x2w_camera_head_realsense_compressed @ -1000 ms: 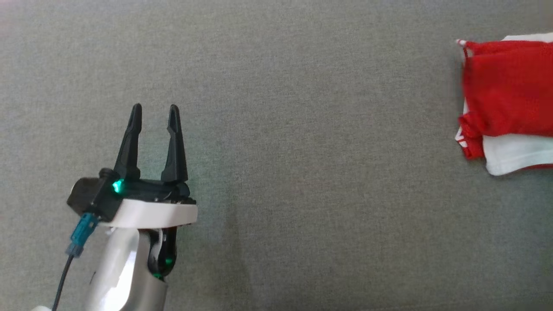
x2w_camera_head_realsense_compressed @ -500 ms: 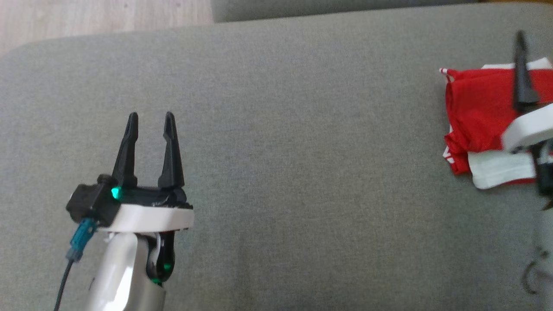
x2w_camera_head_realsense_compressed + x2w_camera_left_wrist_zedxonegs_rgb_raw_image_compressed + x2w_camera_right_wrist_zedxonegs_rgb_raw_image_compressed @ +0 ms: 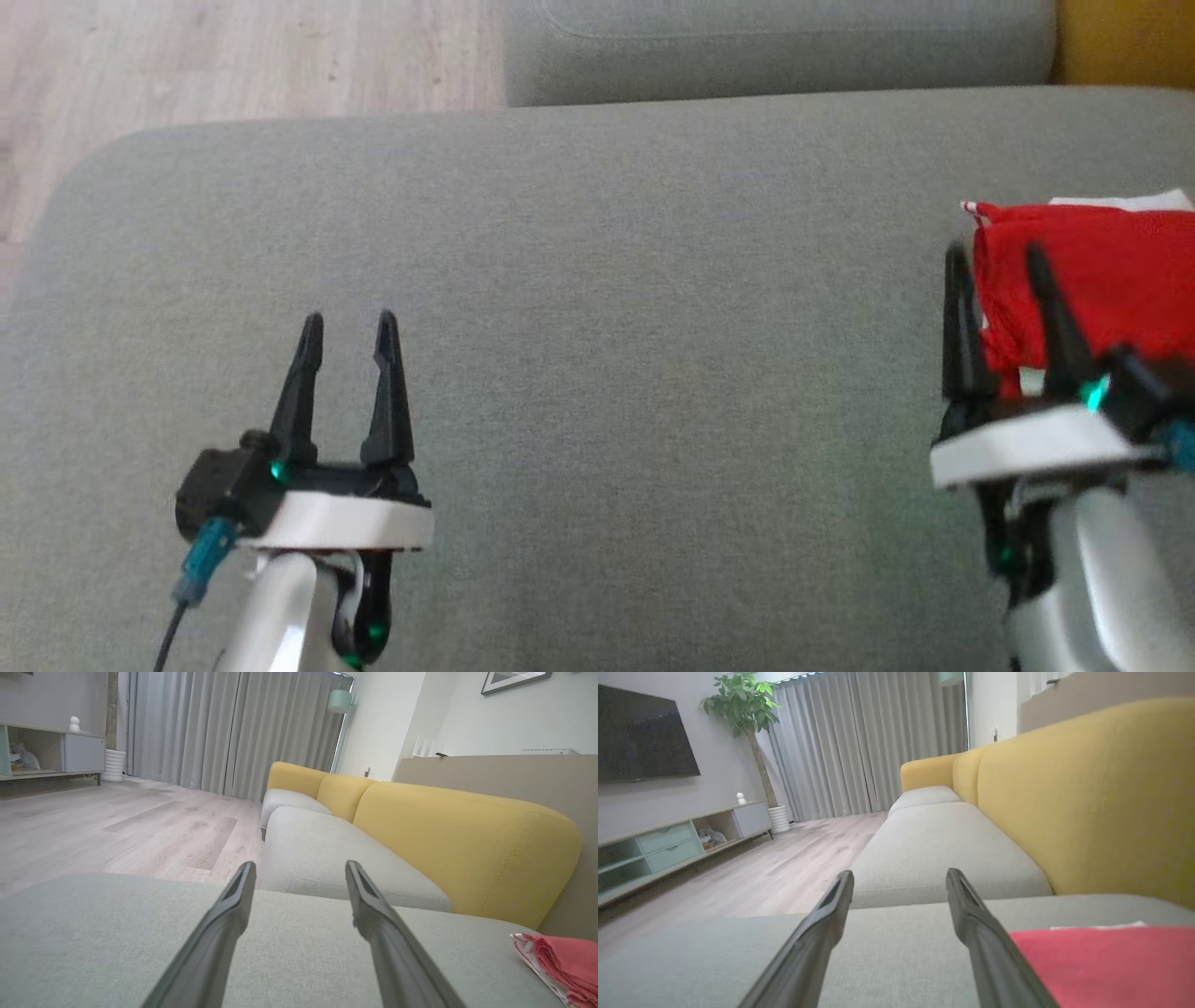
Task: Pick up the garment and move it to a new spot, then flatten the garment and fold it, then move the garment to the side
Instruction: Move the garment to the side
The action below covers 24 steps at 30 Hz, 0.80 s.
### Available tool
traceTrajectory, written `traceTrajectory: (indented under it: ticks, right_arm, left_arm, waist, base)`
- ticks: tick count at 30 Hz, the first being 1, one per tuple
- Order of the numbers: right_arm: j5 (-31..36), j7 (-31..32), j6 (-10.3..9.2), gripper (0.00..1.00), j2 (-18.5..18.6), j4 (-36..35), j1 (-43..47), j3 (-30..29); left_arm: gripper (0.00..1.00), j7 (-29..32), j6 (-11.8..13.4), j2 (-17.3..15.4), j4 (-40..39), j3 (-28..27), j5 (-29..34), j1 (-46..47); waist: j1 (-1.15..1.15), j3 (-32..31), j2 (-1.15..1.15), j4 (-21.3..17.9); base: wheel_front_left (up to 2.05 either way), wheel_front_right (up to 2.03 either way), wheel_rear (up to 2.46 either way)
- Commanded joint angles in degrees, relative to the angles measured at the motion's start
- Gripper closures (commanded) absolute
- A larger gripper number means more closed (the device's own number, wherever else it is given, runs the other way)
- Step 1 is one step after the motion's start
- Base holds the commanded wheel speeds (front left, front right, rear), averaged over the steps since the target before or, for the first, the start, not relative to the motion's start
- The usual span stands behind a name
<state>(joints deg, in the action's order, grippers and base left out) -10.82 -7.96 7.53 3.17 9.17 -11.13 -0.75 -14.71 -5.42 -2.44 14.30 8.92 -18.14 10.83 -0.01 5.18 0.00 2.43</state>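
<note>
The garment (image 3: 1092, 271) is a folded red piece with white trim, lying at the right edge of the grey seat cushion (image 3: 597, 308). It also shows in the left wrist view as the red garment (image 3: 563, 963) at lower right, and in the right wrist view as a red garment (image 3: 1111, 966) right of the fingers. My right gripper (image 3: 994, 257) hovers open at the garment's left edge, nothing between its fingers. My left gripper (image 3: 348, 325) stands open over bare cushion at lower left, far from the cloth.
A yellow backrest (image 3: 462, 844) runs along the sofa's far side. Another grey cushion (image 3: 775, 47) adjoins at the top, with wooden floor (image 3: 233, 56) beyond the cushion's rounded left corner. A TV cabinet (image 3: 668, 844) and potted plant (image 3: 742, 704) stand across the room.
The head camera has tilted up, bringing floor and a second cushion into view. My right gripper has come into the picture beside the garment. The garment lies as it did.
</note>
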Motion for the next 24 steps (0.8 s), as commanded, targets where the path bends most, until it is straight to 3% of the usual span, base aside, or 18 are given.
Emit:
traceTrajectory:
  ticks: [1, 10, 24]
  right_arm:
    - [-1.7, -2.0, -0.04, 0.00, -0.3, -0.6, 0.0, 2.0]
    - [-3.3, -6.8, -0.04, 0.00, -0.3, 6.0, 5.4, 4.9]
    - [-2.1, -7.0, -0.04, 0.00, -0.3, 1.4, 6.3, 4.6]
  left_arm:
    - [0.00, -0.3, 0.4, -0.4, -1.4, -1.5, 0.3, 0.9]
    - [0.00, -0.3, 1.3, -0.4, -1.2, -2.8, 2.1, -1.4]
    - [0.00, -0.3, 0.8, -0.4, 1.8, -2.7, -2.8, -1.8]
  waist:
    - [0.01, -0.4, 0.00, 0.5]
    - [0.01, -0.6, 0.00, 1.1]
    - [0.01, -1.0, 0.00, 0.8]
  base:
    - [0.00, 0.00, 0.00]
    - [0.00, 0.00, 0.00]
    - [0.00, 0.00, 0.00]
